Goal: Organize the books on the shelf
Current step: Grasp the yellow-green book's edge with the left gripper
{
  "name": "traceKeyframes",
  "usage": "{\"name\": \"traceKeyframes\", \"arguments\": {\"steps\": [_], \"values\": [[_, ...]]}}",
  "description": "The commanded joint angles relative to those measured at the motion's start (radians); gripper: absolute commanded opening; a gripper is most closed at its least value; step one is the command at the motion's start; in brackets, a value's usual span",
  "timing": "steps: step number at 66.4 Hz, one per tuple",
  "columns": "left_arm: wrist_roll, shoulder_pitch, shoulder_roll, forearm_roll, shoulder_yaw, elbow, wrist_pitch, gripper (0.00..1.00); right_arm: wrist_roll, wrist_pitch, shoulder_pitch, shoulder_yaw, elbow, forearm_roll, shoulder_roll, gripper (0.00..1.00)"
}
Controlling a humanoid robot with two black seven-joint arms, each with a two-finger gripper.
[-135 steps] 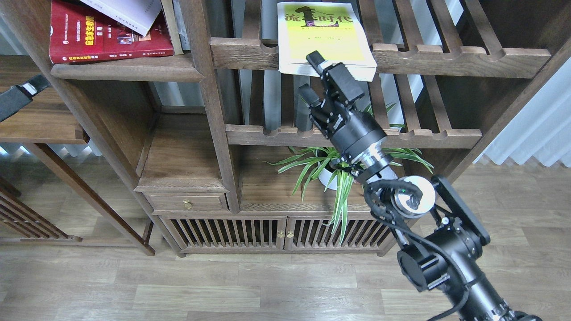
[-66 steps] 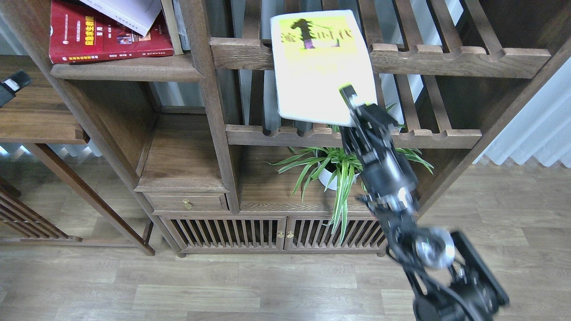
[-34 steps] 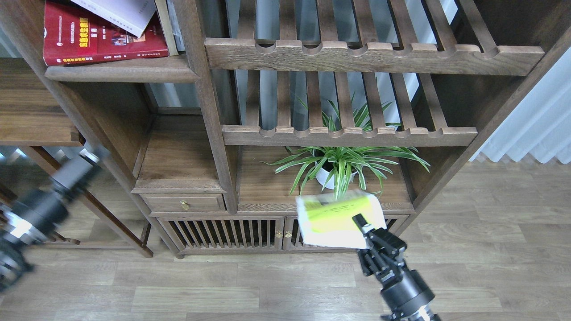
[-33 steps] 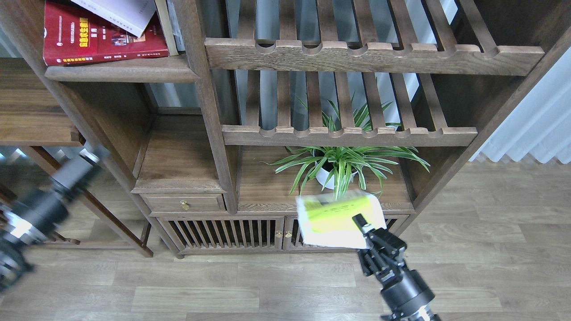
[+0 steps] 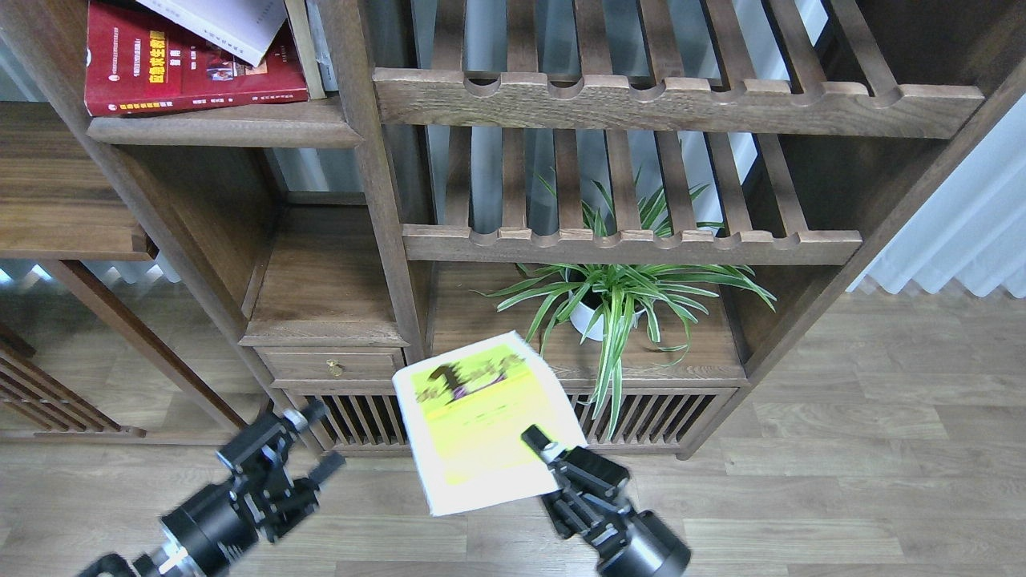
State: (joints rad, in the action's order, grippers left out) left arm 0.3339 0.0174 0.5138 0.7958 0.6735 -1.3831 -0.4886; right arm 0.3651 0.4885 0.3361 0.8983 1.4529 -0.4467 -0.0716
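Midway – right pincer (image 5: pixel 553 465) clamped on yellow-green book (image 5: pixel 481 421) low before cabinet, left pincer (image 5: pixel 309 449) spread empty, red book (image 5: pixel 188 68) and white book (image 5: pixel 220 24) already on shelf (image 5: pixel 224 128) – carry and placement left.

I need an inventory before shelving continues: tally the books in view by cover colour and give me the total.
Dark red book, lying on the solid shelf: 1
White book, lying on top of the red one: 1
Yellow-green book, held by the right gripper: 1
Cream and pale grey books, upright beside the red one: 2
Total: 5
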Motion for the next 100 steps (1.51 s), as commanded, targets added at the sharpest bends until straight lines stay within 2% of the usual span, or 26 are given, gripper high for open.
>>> {"name": "traceKeyframes", "arguments": {"steps": [1,21,29,34,38,39,41,44,60,68,73,74,76,78,81,83,86,93,100], "values": [[-0.001,0.007,-0.038,0.000,-0.006,-0.001,0.000,0.98,0.006,0.000,0.000,-0.018,-0.003,0.002,0.004,0.06],[-0.001,0.032,-0.116,0.000,-0.031,0.001,0.000,0.95,0.008,0.000,0.014,-0.047,-0.003,0.003,0.023,0.06],[0.000,0.030,-0.126,0.002,-0.060,0.004,0.000,0.81,0.015,0.000,0.023,-0.053,-0.003,0.014,0.038,0.06],[0.000,0.029,-0.126,0.003,-0.068,0.006,0.000,0.67,0.015,0.000,0.037,-0.064,-0.003,0.025,0.041,0.06],[0.000,0.022,-0.127,0.009,-0.068,0.007,0.000,0.48,0.017,0.000,0.046,-0.065,-0.003,0.031,0.041,0.06],[0.002,0.021,-0.127,0.013,-0.068,0.007,0.000,0.40,0.018,0.000,0.049,-0.068,-0.003,0.034,0.041,0.06],[0.002,0.019,-0.129,0.019,-0.068,0.007,0.000,0.30,0.018,0.000,0.052,-0.070,-0.003,0.039,0.041,0.06],[0.002,0.018,-0.133,0.029,-0.069,0.007,0.000,0.07,0.018,0.000,0.055,-0.070,-0.003,0.042,0.041,0.06],[0.005,0.079,-0.150,0.026,-0.112,0.015,0.000,0.00,0.021,0.000,0.069,-0.068,-0.002,0.045,0.036,0.06],[0.013,0.081,-0.129,0.020,-0.112,0.013,0.000,0.00,0.021,0.000,0.069,-0.058,-0.002,0.045,0.032,0.07],[0.014,0.079,-0.101,0.010,-0.104,0.013,0.000,0.00,0.018,0.000,0.061,-0.050,-0.005,0.048,0.030,0.17],[0.014,0.078,-0.071,-0.009,-0.100,0.013,0.000,0.00,0.014,0.000,0.051,-0.039,-0.008,0.056,0.026,0.36],[0.014,0.076,-0.058,-0.020,-0.097,0.012,0.000,0.00,0.012,0.000,0.043,-0.030,-0.012,0.059,0.024,0.44],[0.014,0.072,-0.034,-0.035,-0.086,0.012,0.000,0.00,0.012,0.000,0.023,-0.007,-0.022,0.075,0.013,0.56],[0.014,0.067,-0.017,-0.043,-0.078,0.012,0.000,0.00,0.012,0.000,0.011,0.008,-0.028,0.088,0.006,0.63],[0.014,0.064,0.008,-0.052,-0.071,0.013,0.000,0.00,0.011,0.000,-0.002,0.022,-0.038,0.103,-0.002,0.75],[0.013,0.058,0.040,-0.063,-0.057,0.013,0.000,0.00,0.009,0.000,-0.037,0.039,-0.071,0.117,-0.005,1.00],[0.005,0.045,0.087,-0.081,-0.034,0.013,0.000,0.00,0.006,0.000,-0.060,0.070,-0.095,0.114,-0.033,1.00],[-0.036,0.035,0.137,-0.138,0.020,0.012,0.000,0.00,0.006,0.000,-0.051,0.097,-0.108,0.114,-0.068,1.00]]}}
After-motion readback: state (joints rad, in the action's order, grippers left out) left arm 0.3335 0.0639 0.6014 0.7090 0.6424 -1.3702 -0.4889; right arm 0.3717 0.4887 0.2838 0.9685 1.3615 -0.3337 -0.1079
